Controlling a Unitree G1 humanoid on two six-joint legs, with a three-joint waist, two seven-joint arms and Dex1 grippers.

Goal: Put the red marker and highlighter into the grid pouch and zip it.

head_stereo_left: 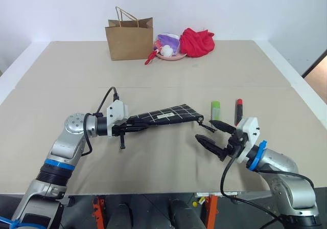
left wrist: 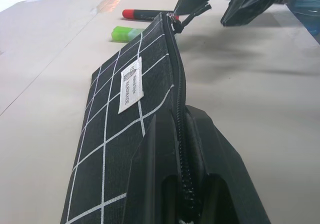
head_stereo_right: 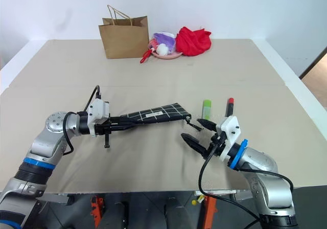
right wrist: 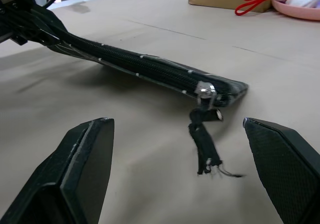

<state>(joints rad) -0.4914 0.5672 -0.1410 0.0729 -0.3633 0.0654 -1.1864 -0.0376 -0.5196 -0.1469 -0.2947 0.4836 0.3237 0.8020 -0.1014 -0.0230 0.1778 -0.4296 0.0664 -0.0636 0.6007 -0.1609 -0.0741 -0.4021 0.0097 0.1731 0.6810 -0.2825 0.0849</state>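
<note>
Desk (head_stereo_left: 168, 157): wide, flat, covered in beige-tan sheeting with a seam line running across its middle; white edging down both sides, plain white wall behind.

Far edge of the desk, as I see it from the head camera:
- Brown paper bag (head_stereo_left: 129, 38) with twisted handles, standing upright; I cannot tell what it holds.
- Shallow pink dish (head_stereo_left: 171, 55) just beside the bag, holding a purple soft item and a white rounded piece; a red loop hangs over its rim.
- Crumpled red cloth (head_stereo_left: 196, 42) touching the dish on its other side.

Near half of the desk:
- Flat black fabric grid pouch (head_stereo_left: 163, 115) with white lines and a small white label. My left claw (head_stereo_left: 134, 123) is clenched on one end of it, the pouch reaching out level toward my right arm. The zip looks closed along the length I can see, its slider at the free end with a black pull (right wrist: 204, 140) dangling.
- Chunky light green highlighter (head_stereo_left: 215, 110), lying on the desk just beyond the pouch's free end.
- Black-barrelled red marker (head_stereo_left: 238, 111) with red cap, lying beside the highlighter, apart from it.
- My right claw (head_stereo_left: 210, 133): released, fingers spread wide, grasping nothing, near the zip pull but clear of it.
</note>
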